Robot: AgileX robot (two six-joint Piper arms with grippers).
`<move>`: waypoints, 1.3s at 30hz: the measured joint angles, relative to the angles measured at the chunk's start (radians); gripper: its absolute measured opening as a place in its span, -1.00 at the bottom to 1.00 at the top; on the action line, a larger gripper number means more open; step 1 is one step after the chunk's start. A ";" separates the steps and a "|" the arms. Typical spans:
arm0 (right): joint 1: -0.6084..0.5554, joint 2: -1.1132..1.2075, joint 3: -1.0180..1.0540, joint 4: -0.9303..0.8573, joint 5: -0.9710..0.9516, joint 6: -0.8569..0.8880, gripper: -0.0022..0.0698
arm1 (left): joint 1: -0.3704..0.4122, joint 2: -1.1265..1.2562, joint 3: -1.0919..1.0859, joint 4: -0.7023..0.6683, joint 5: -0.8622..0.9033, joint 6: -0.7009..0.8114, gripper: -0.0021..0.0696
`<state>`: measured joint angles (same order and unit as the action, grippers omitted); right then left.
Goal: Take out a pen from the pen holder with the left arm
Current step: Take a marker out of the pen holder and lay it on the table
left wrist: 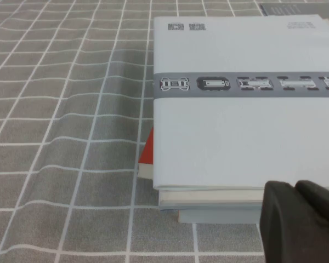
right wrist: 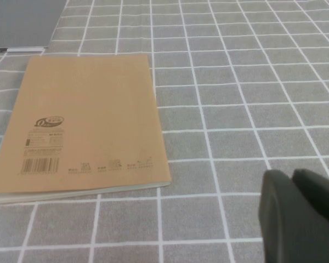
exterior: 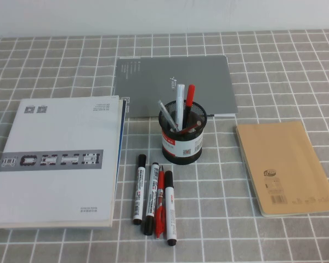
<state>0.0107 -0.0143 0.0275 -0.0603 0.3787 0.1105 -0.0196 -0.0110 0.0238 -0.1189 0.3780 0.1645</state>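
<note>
The pen holder (exterior: pixel 200 125) sits mid-table with pens (exterior: pixel 180 101) standing in it, so I reckon nothing's done yet: reach, grab and lift are all left. My left gripper (left wrist: pixel 296 192) hangs by the white book (left wrist: pixel 236 137) toward the table's left edge, fingers pressed together. The right gripper (right wrist: pixel 292 183) is by the tan notebook (right wrist: pixel 88 120) near the right edge, same deal. Four markers (exterior: pixel 153 197) lie just in front. The holder's label (exterior: pixel 178 147) and the books' print are too small to read.

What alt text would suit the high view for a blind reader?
A black mesh pen holder holding pens stands mid-table, four loose pens lying before it, a white book left, grey book behind, tan notebook right. No arm shows here; the left gripper is by the white book, the right gripper by the notebook.
</note>
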 joint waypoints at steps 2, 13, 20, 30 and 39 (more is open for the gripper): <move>0.000 0.000 0.000 0.000 0.000 0.000 -0.97 | 0.000 0.000 0.000 0.000 0.002 0.000 -0.95; 0.000 0.000 0.000 0.000 0.000 0.000 -0.97 | 0.000 0.000 0.000 0.000 0.002 0.000 -0.95; 0.000 0.000 0.000 0.000 0.000 0.000 -0.97 | 0.000 0.000 0.000 -0.002 0.004 0.000 -0.95; 0.000 0.000 0.000 0.000 0.000 0.000 -0.97 | 0.000 0.000 0.000 -0.278 -0.069 -0.006 -0.95; 0.000 0.000 0.000 0.000 0.000 0.000 -0.97 | 0.000 0.000 0.000 -0.868 -0.246 -0.044 -0.95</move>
<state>0.0107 -0.0143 0.0275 -0.0603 0.3787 0.1105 -0.0196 -0.0110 0.0238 -0.9866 0.1315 0.1209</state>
